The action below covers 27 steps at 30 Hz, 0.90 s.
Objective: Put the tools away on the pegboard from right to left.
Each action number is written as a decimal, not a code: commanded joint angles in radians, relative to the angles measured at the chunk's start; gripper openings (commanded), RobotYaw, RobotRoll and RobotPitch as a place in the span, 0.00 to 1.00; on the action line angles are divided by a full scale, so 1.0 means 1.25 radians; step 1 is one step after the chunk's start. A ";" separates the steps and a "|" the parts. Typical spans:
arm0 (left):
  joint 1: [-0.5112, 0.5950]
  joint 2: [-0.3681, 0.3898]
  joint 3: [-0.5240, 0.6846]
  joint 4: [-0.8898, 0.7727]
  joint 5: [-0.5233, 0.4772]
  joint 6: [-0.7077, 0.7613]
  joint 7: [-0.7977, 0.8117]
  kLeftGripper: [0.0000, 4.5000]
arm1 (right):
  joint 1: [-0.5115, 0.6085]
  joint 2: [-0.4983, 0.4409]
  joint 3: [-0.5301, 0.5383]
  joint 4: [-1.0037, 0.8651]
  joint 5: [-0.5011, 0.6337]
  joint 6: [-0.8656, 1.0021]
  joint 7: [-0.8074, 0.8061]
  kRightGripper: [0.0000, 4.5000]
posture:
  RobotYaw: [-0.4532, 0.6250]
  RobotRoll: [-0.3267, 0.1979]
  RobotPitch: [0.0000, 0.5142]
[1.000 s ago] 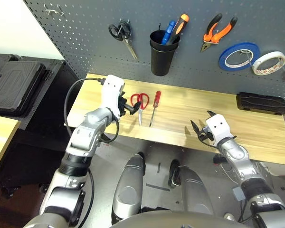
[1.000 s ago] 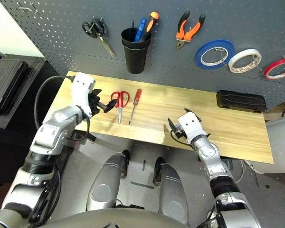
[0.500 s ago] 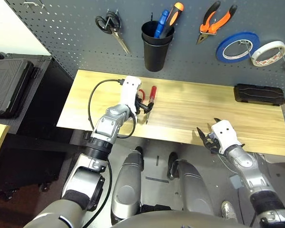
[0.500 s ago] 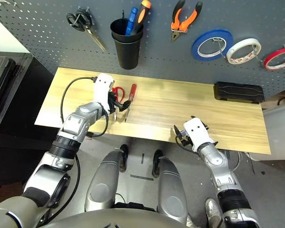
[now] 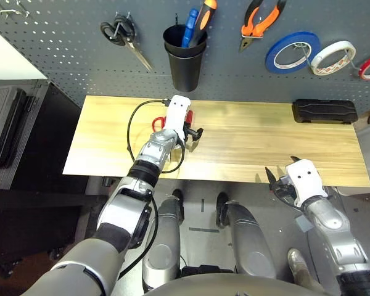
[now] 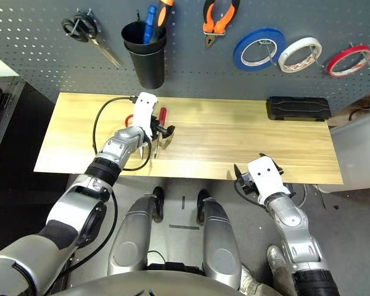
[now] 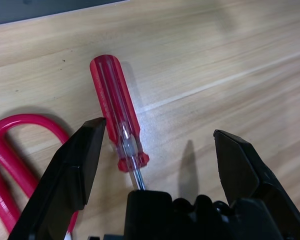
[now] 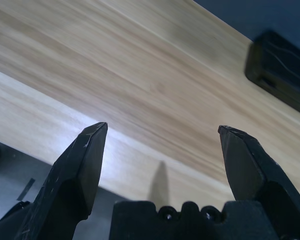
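The screwdriver (image 7: 114,110) lies flat on the desk (image 5: 246,148), a little left of the middle and nearer the far edge, with its red handle toward the pegboard (image 5: 61,43) and its thin shaft toward me. The red scissors (image 7: 12,165) lie just beside it, on its left. The pliers (image 5: 262,18) and the red tape ring (image 6: 348,60) already hang on the board, so I judge that the screwdriver is the tool in hand now and the scissors come after it. My left gripper (image 7: 160,165) is wide open and low over the screwdriver, holding nothing; one finger stands next to the handle, the other is on the bare wood at the other side. For the next move I think I must go a little lower and center the handle between the fingers before I close, so that I do not catch the scissors loop with it. Then the black cup (image 5: 185,58) looks the likely place, but a blue and an orange-black tool are already in it. My right gripper (image 5: 282,184) is open too and empty, at the near edge on the right. A black case (image 5: 324,111) lies at the far right corner, well apart.
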 commanded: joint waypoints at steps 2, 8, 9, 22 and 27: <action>-0.034 -0.002 0.037 0.139 0.014 -0.048 0.059 1.00 | 0.045 0.006 -0.015 -0.066 -0.001 0.033 -0.009 0.99 | 0.35 0.62 0.69; -0.056 -0.005 0.068 0.219 0.021 -0.058 0.104 0.79 | 0.055 -0.006 -0.002 -0.119 0.005 0.030 0.020 1.00 | 0.32 0.62 0.65; -0.058 -0.007 0.072 0.226 0.022 -0.059 0.107 0.70 | 0.055 -0.008 -0.002 -0.122 0.005 0.026 0.026 1.00 | 0.33 0.62 0.65; -0.039 -0.062 0.142 0.174 -0.014 -0.025 0.150 0.19 | -0.013 -0.024 0.012 -0.074 0.072 -0.074 0.145 1.00 | 0.40 0.62 0.63; 0.037 -0.085 0.153 0.012 -0.035 0.054 0.171 0.19 | -0.070 -0.031 0.022 0.004 0.092 -0.133 0.203 1.00 | 0.47 0.62 0.64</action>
